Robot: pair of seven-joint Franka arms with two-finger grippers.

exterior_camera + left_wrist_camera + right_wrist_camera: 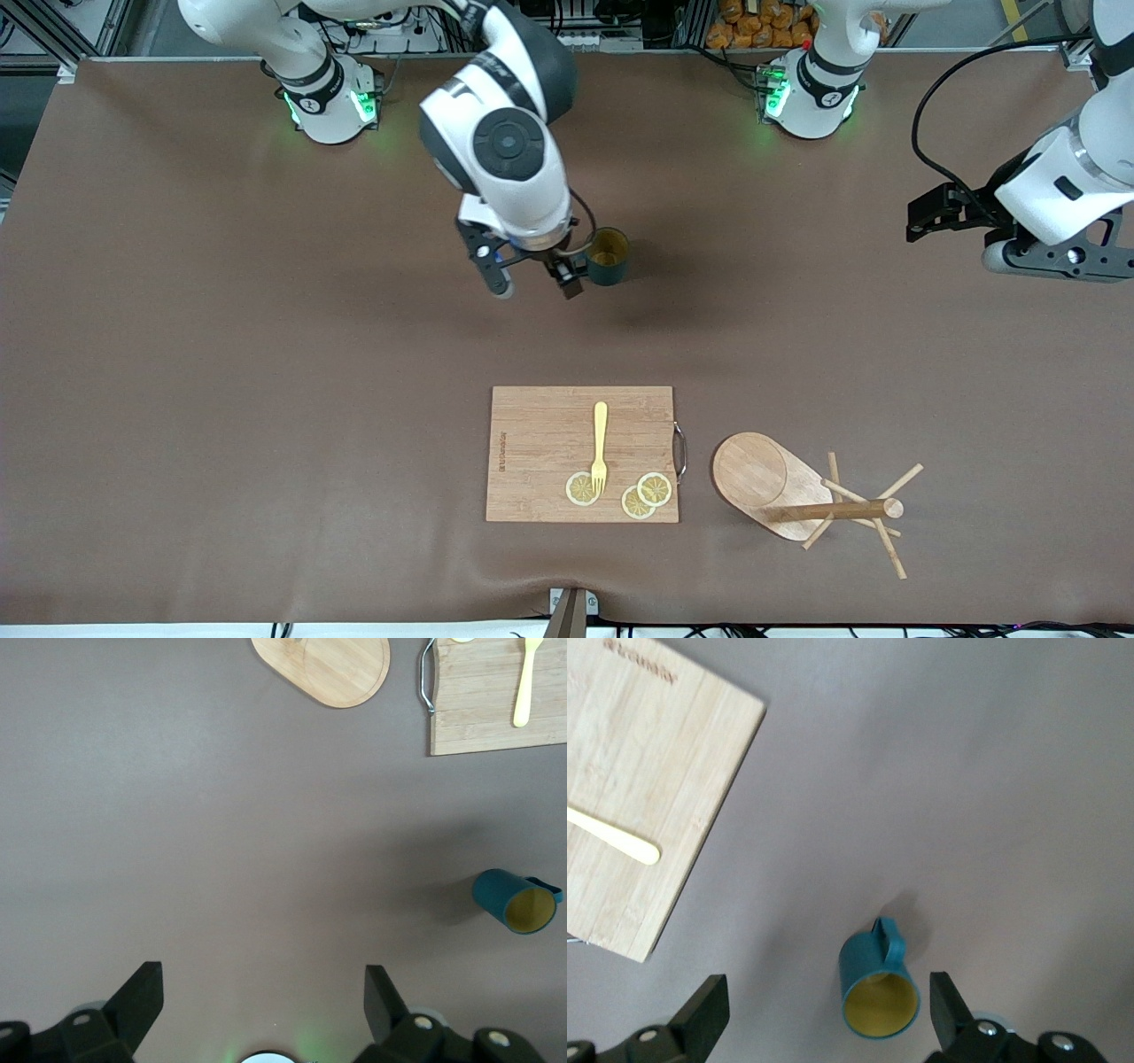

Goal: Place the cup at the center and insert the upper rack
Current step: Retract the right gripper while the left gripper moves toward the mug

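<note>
Cup [608, 255] stood upright mid-tabletop [266, 399], free; right tool [534, 283] spread wide just beside it. Rack [797, 492] and board [580, 452] sat nearer the camera. Left tool [261, 997] waited, spread, empty.

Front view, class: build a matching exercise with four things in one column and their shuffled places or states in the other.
1 cup
2 upper rack
3 fork
4 right gripper

A lying on its side
B open, beside the cup
C standing upright on the table
D on the cutting board

Pairs: 1-C, 2-A, 3-D, 4-B
</note>
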